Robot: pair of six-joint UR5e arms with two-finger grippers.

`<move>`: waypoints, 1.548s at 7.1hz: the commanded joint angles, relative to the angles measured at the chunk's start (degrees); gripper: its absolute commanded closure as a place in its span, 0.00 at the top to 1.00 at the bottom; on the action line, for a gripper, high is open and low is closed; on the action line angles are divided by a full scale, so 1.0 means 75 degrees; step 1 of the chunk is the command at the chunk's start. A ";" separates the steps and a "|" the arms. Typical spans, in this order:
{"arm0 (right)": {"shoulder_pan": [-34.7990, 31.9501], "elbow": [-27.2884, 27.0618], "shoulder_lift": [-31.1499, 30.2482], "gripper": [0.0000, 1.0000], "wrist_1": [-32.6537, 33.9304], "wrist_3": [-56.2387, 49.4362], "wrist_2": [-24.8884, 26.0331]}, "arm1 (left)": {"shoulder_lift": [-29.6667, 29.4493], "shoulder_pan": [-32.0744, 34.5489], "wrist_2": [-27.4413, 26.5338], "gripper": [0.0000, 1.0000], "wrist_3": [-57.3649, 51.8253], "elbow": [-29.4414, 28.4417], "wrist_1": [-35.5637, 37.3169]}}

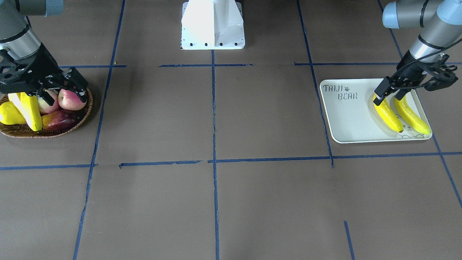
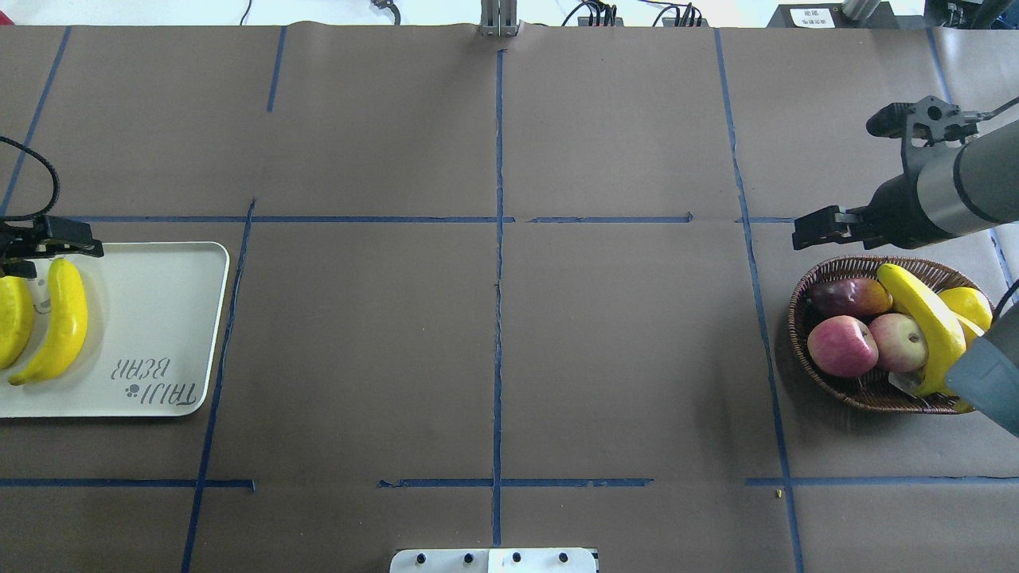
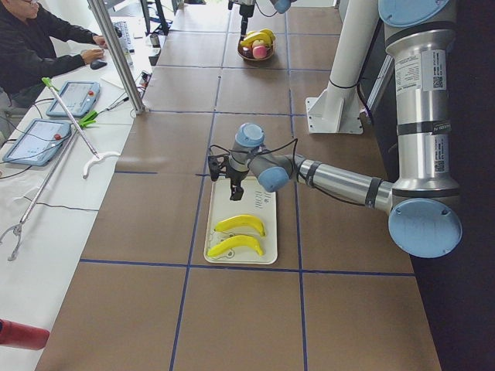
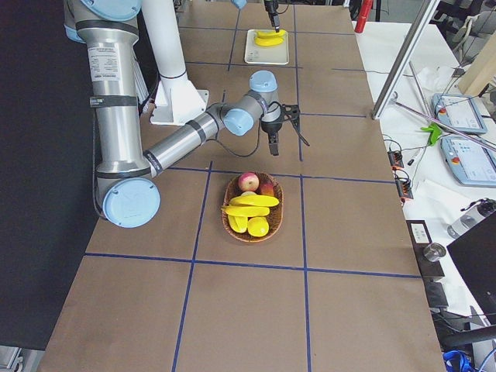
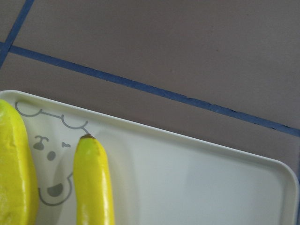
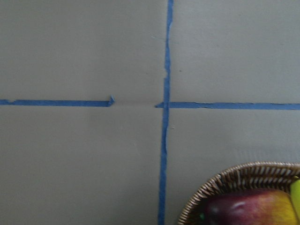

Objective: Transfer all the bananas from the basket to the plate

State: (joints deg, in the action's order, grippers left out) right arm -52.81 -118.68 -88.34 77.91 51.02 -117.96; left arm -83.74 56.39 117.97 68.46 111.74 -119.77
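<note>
We see two glossy, curved yellow bananas (image 1: 388, 113) just beneath our left tool (image 1: 391, 96), spread empty; right tool (image 1: 60, 95) likewise.

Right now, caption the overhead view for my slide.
Two bananas lie on the plate beneath the left gripper; right gripper hovers beside the basket.

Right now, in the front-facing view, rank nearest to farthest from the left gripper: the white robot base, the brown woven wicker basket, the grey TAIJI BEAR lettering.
1. Grey TAIJI BEAR lettering, on the cream plate beneath the left gripper.
2. White robot base, top centre.
3. Brown woven wicker basket, at the view's far left.
</note>
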 commanded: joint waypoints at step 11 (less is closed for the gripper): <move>-0.2127 0.2101 -0.2671 1.00 -0.2524 -0.3158 -0.3502 | -0.0730 -0.0534 0.0056 0.99 0.1255 0.0723 0.0664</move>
State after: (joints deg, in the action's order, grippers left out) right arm -71.19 -103.58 -108.95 60.48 26.16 -144.22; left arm -89.18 52.39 118.41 77.87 117.23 -114.78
